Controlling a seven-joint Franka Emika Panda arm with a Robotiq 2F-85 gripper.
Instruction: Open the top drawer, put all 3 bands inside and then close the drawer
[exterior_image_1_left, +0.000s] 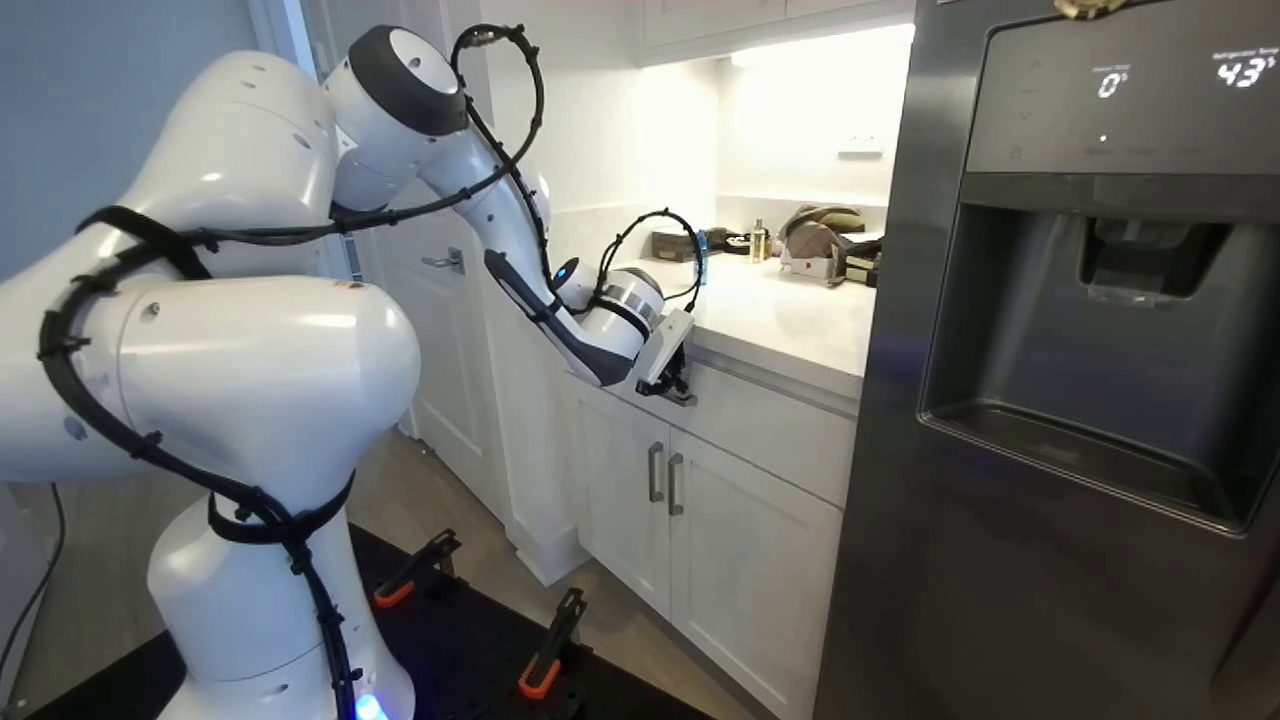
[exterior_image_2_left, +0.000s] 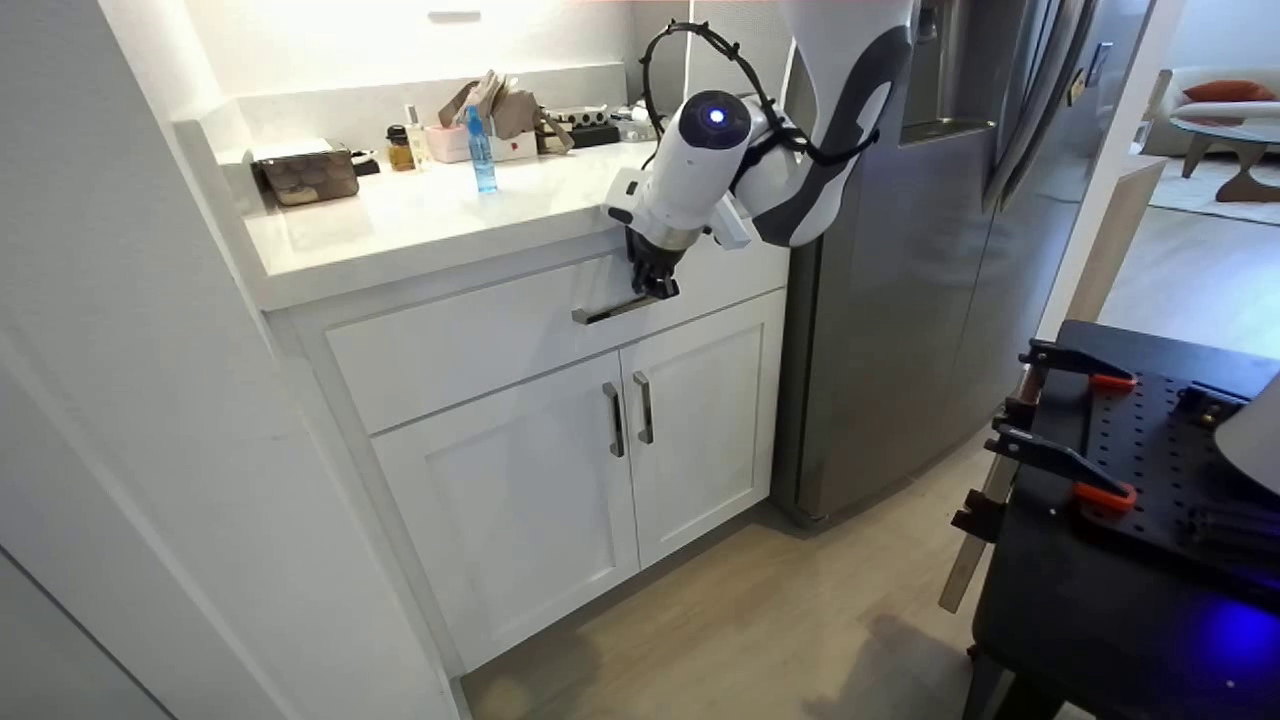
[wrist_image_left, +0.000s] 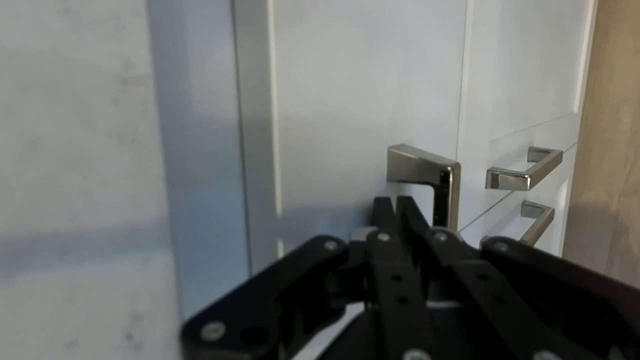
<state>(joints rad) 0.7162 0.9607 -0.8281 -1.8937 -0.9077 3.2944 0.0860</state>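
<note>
My gripper (wrist_image_left: 395, 201) is at the handle (wrist_image_left: 422, 166) of the drawer (exterior_image_2_left: 460, 340). Its two fingers (wrist_image_left: 385, 215) are together, with only a thin slit between the tips. In the wrist view they reach in from the bottom, right of the centre, and the bar of the handle stands just to their right. Its lower part is hidden by the gripper, so whether they touch it I cannot tell.

In an exterior view the drawer crosses the middle of the frame, closed, its front in one plane with the two doors (exterior_image_2_left: 510, 520) below. Above it runs the front edge of the counter (exterior_image_2_left: 430, 262); my wrist (exterior_image_2_left: 690, 165) is near this edge, but the room between I cannot judge. The fridge (exterior_image_2_left: 880, 350), right of the centre, stands just beside the right end of the drawer, so on that side my room is narrow. In the lower centre the floor (exterior_image_2_left: 790, 590) stretches from the doors to the table (exterior_image_2_left: 1080, 620) at the lower right, where clamps (exterior_image_2_left: 1055, 459) stick out past its edge.
</note>
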